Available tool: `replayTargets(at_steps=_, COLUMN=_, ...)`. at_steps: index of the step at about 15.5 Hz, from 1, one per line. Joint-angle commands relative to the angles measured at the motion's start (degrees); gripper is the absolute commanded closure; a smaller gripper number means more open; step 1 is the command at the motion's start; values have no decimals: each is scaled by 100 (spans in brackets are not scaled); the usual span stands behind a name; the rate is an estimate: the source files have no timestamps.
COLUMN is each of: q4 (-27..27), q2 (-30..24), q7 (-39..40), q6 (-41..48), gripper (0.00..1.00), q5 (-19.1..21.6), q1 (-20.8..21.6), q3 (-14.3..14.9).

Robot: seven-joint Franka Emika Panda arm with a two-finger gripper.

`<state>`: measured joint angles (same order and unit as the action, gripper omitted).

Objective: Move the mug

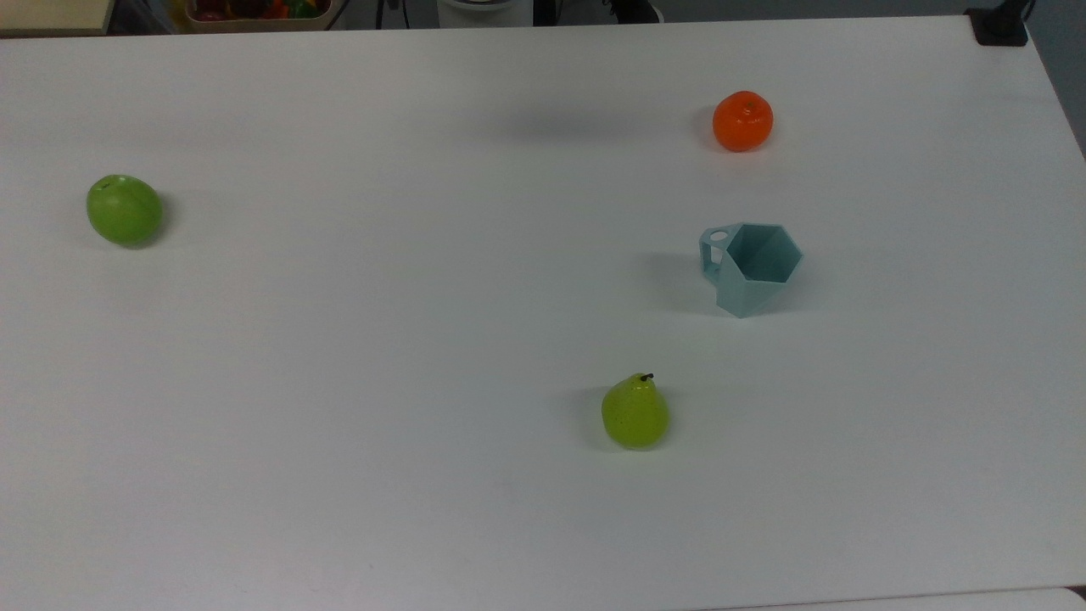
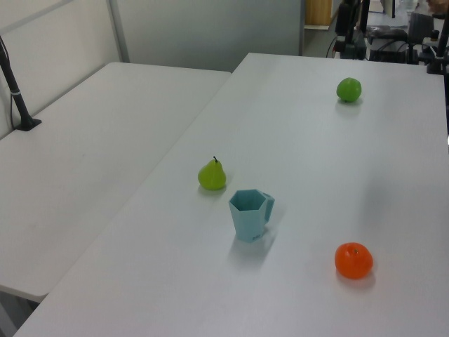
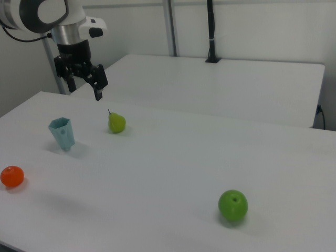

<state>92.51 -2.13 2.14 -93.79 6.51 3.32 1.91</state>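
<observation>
A: Which step is this?

B: I judge it the very start, the approach. The pale blue-teal faceted plastic mug (image 1: pixel 752 268) stands upright and untouched on the white table (image 1: pixel 382 339), with its small angular handle (image 1: pixel 714 248) on the top view's left side of the body.

A: And where is the mug among the rest?

B: Taking the mug as the mark: the round orange fruit (image 1: pixel 742 120) lies well apart from it toward the top view's upper edge, the yellow-green pear with a dark stem (image 1: pixel 635 412) lies near it toward the top view's lower left, and the green apple (image 1: pixel 124 210) is far off toward the top view's left. Nothing touches the mug.

A: What about the tool?

B: In the right view the black two-finger gripper (image 3: pixel 94 82) hangs in the air high above the table, nearer the camera than the mug, toward the right view's right of it, on the white arm (image 3: pixel 50 14). Its fingers (image 3: pixel 100 84) look fully parted, with nothing between them and nothing touched.

A: So what does the next move call for?

B: As I read it, the gripper must travel over the mug and descend so one finger goes inside the hexagonal rim (image 2: pixel 250 200) and one outside a wall. The body tapers and looks light, so an off-centre closing could tip it. The pear is the nearest thing to steer clear of.
</observation>
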Motion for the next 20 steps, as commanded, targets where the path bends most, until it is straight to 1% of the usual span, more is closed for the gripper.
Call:
replayTargets(at_steps=1, q4=179, q2=-95, q7=155, q6=-157, gripper=0, q5=35, q1=90, q3=82)
replayTargets(at_steps=7, q4=188, q2=-42, q7=208, q6=-149, gripper=0, q5=35, q1=151, q3=38)
replayTargets(at_steps=8, q4=188, q2=-25, q7=313, q6=-157, gripper=0, q5=44, q1=152, q3=38)
replayTargets(at_steps=9, q4=179, q2=2, q7=531, q6=-157, gripper=0, q5=70, q1=152, q3=29)
replayTargets(at_steps=13, q4=171, q2=54, q7=1901, q6=-157, gripper=0, q5=105, q1=301, q3=-76)
replayTargets(at_steps=15, q4=144, q2=168, q7=2447, q6=-184, gripper=0, q5=62, q1=292, q3=-269)
replayTargets(at_steps=16, q4=127, q2=238, q7=2536, q6=-271, gripper=0, q5=35, q1=301, q3=-357)
replayTargets(at_steps=19, q4=179, q2=432, q7=2485, q6=-964, gripper=0, q5=26, q1=301, q3=-848)
replayTargets(at_steps=20, q4=179, q2=537, q7=2484, q6=-1088, gripper=2, q5=17, q1=301, q3=-980)
